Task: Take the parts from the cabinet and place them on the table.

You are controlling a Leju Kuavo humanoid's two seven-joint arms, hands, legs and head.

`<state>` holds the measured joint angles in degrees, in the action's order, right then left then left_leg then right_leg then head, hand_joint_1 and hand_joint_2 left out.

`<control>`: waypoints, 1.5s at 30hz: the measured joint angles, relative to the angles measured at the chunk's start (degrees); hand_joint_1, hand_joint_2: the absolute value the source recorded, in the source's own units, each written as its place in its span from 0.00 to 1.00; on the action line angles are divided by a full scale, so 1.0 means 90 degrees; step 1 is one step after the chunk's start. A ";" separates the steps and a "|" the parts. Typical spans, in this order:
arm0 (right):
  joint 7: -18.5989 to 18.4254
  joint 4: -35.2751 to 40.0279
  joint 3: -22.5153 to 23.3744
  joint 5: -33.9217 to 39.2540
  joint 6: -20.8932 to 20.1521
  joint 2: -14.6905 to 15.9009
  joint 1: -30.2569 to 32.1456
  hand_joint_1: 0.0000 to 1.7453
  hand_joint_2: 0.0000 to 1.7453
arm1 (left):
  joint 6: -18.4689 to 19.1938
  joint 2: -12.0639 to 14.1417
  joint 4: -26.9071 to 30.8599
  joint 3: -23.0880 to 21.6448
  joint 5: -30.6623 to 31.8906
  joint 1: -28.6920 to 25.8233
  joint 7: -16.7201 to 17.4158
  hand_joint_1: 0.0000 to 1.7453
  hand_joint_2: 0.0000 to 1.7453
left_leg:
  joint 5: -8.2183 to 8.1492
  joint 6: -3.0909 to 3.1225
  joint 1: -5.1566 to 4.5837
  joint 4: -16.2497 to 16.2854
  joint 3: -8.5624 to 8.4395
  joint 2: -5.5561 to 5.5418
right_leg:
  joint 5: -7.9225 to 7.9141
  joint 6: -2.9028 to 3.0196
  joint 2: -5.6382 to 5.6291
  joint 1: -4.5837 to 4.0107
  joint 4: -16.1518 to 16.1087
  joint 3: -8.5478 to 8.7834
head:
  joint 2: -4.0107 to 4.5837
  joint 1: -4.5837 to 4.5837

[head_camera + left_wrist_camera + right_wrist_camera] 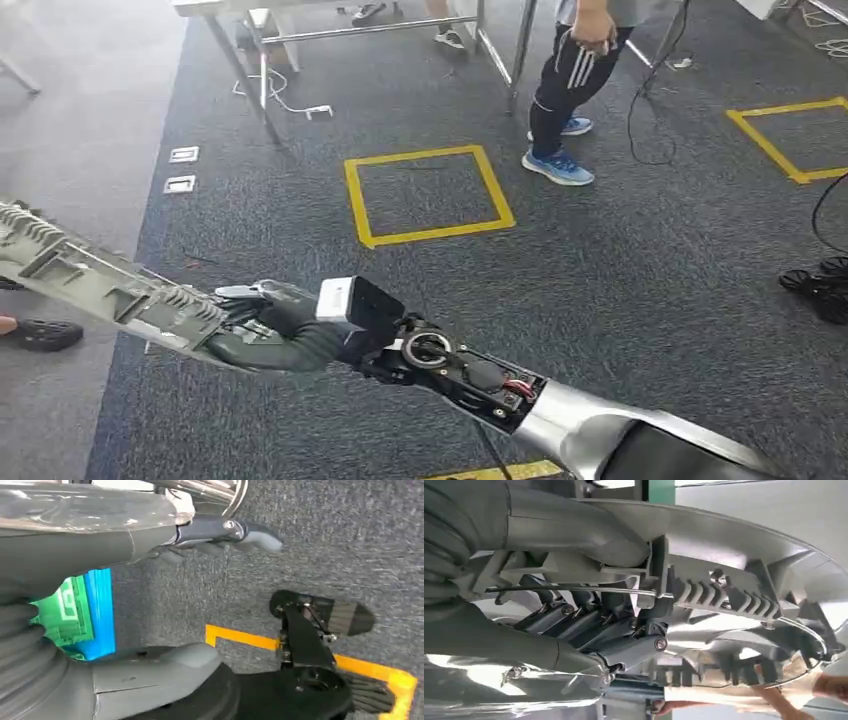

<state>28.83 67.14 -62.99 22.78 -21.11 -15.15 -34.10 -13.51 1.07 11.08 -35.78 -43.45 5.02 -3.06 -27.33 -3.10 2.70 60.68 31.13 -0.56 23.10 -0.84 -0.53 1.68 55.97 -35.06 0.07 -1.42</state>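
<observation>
A long grey ribbed part point(90, 275) stretches from the left edge toward the middle of the head view, above the carpet. My right hand point(290, 338) grips its near end, the silver right arm coming in from the lower right. In the right wrist view the fingers point(624, 645) curl around the part point(724, 592), whose ribs and shiny curved rim spread beyond the hand. A person's bare arm point(744, 696) lies along the part's far rim. My left hand point(165, 595) hangs over the floor, its fingers point(225, 530) and thumb point(155, 667) apart with nothing between them.
A person in dark trousers and blue shoes point(560, 165) stands at the back near metal table legs point(265, 95). Yellow tape squares point(428, 195) mark the grey carpet. Cables point(650, 110) trail at the right. A dark shoe point(45, 335) sits at the left edge.
</observation>
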 joint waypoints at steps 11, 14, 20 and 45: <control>0.0007 -0.0039 -0.0010 0.0000 -0.0024 0.0029 -0.0025 1.00 1.00 | -0.0024 0.0051 0.0002 -0.0075 -0.0019 0.0063 0.0000 0.00 1.00 | 0.0609 0.0443 -0.0383 -0.0637 0.0590 0.0092 | 0.0455 0.0100 -0.0018 -0.0216 -0.0072 0.0524 | 0.0000 -0.0029; -0.0005 -0.0039 -0.0015 -0.0007 -0.0034 0.0029 -0.0024 1.00 1.00 | -0.0024 0.0053 0.0002 -0.0092 -0.0022 0.0052 -0.0002 0.00 1.00 | 0.0677 0.0272 -0.0349 -0.0639 0.0563 0.0055 | 0.0509 0.0208 0.0025 -0.0252 -0.0036 0.0560 | 0.0000 -0.0022; -0.0005 -0.0039 -0.0017 -0.0019 -0.0036 0.0029 -0.0029 1.00 1.00 | 0.0022 0.0053 0.0002 -0.0117 -0.0022 0.0062 -0.0046 0.00 1.00 | 0.0630 0.0342 -0.0347 -0.0636 0.0563 0.0028 | 0.0527 0.0176 0.0055 -0.0252 -0.0141 0.0624 | 0.0000 -0.0022; -0.0012 0.0010 -0.0015 -0.0073 -0.0092 0.0002 -0.0069 1.00 1.00 | -0.0024 0.0029 0.0007 -0.0131 -0.0019 0.0077 -0.0240 0.00 1.00 | 0.0075 0.0168 -0.0221 -0.0136 0.0512 0.0005 | 0.0189 0.0164 0.0046 -0.0131 -0.0245 0.0491 | 0.0000 -0.0054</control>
<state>28.72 67.23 -63.12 22.12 -21.94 -15.13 -34.72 -13.73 1.33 11.15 -36.96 -43.63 5.72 -5.22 -26.66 -1.59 0.71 59.46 35.73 -0.51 24.81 0.64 -0.11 0.50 53.76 -30.64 0.07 -1.90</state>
